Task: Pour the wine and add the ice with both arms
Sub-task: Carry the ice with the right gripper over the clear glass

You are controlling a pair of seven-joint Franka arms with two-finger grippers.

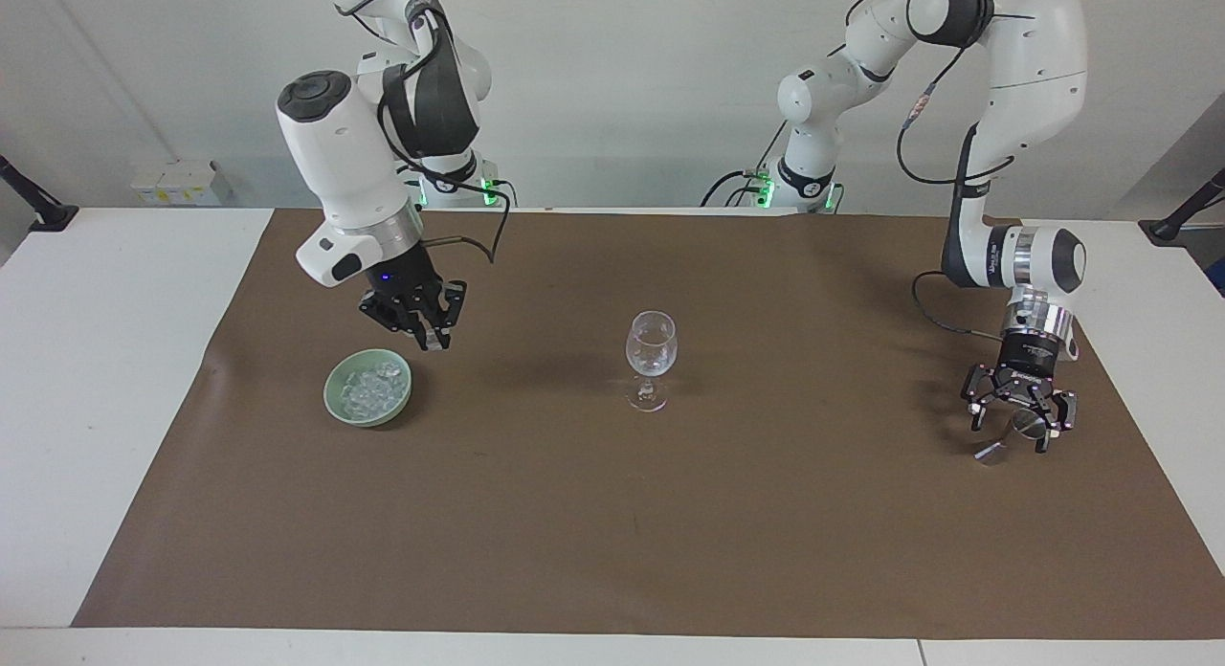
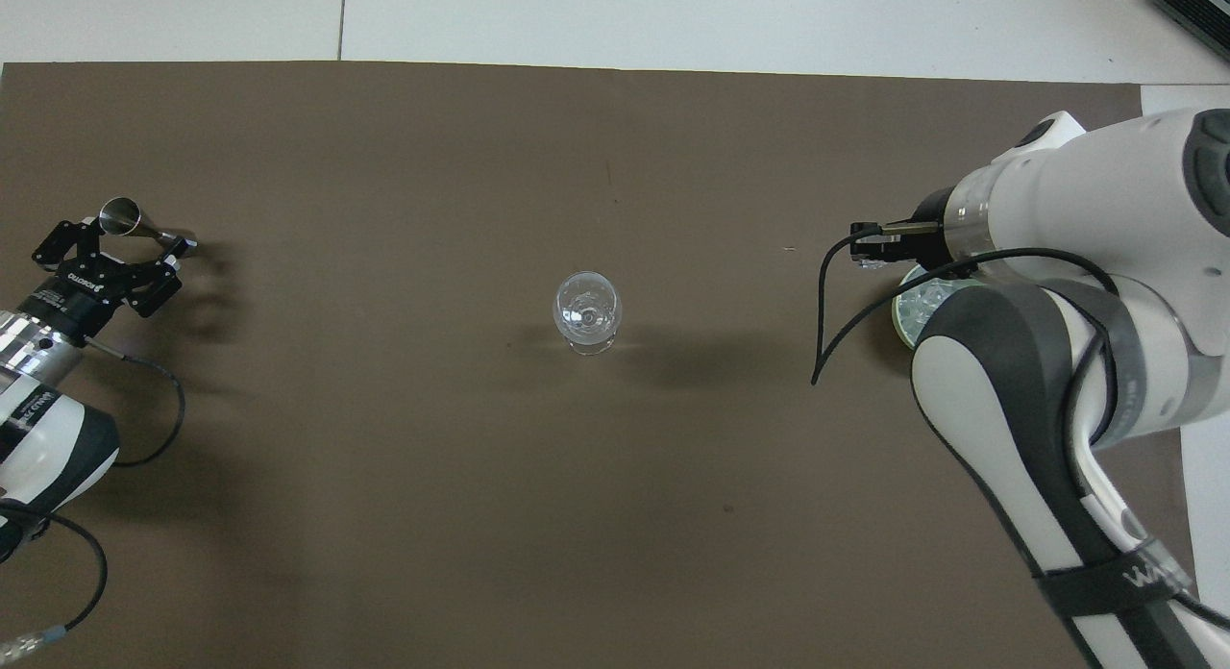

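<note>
A brown mat (image 1: 612,513) is spread over most of a white table (image 1: 96,379), whose bare surface is seen at both ends and along the edge farthest from the robots. Small white boxes (image 1: 174,181) are set against the wall at the right arm's end, near the robots. Two black brackets are fixed at the table's corners nearest the robots, one at each end (image 1: 33,202) (image 1: 1187,207). A dark grey device (image 2: 1196,1) is partly seen at the overhead view's upper corner.
</note>
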